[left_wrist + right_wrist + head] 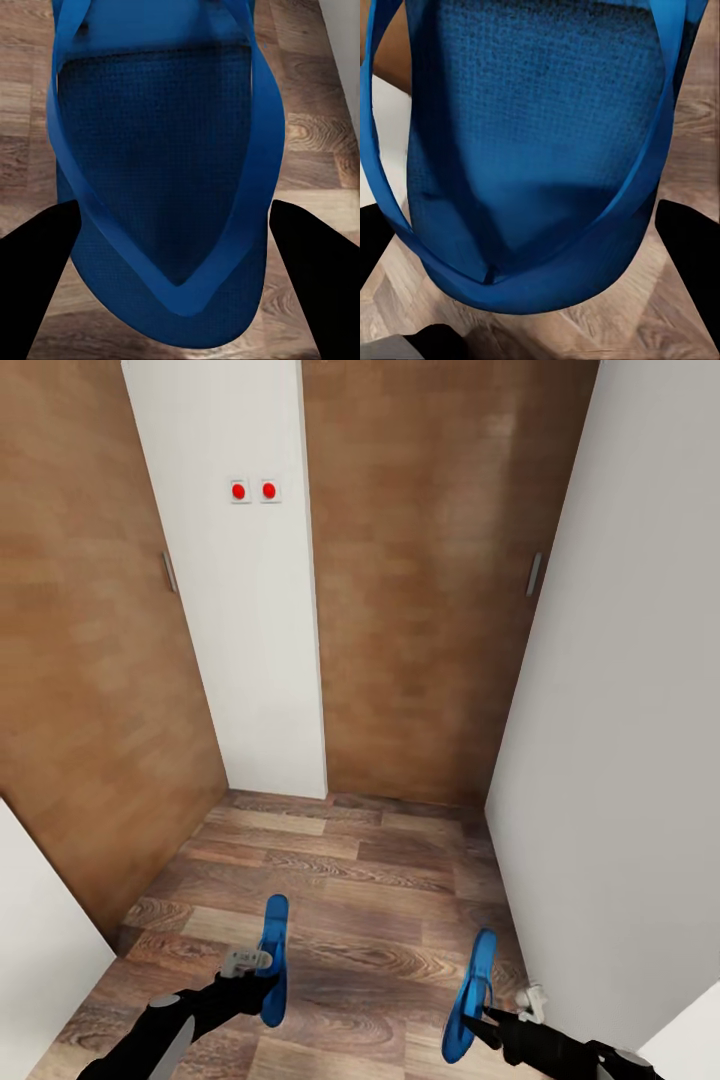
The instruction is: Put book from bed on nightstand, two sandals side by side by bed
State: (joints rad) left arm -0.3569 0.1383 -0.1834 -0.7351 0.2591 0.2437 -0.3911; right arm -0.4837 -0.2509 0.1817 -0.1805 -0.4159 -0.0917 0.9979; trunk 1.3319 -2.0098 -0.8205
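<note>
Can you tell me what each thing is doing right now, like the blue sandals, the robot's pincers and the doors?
Left sandal: held up off the floor in the left pincer.
Right sandal: held up in the right pincer.
Left pincer: shut on a sandal.
Right pincer: shut on a sandal.
Left wooden door: shut.
Right wooden door: shut.
Two red buttons: on the white wall, can't tell if pressed.

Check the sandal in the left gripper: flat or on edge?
On edge. The left gripper holds its sandal sole-vertical above the floor; the strap faces the left wrist camera.
</note>
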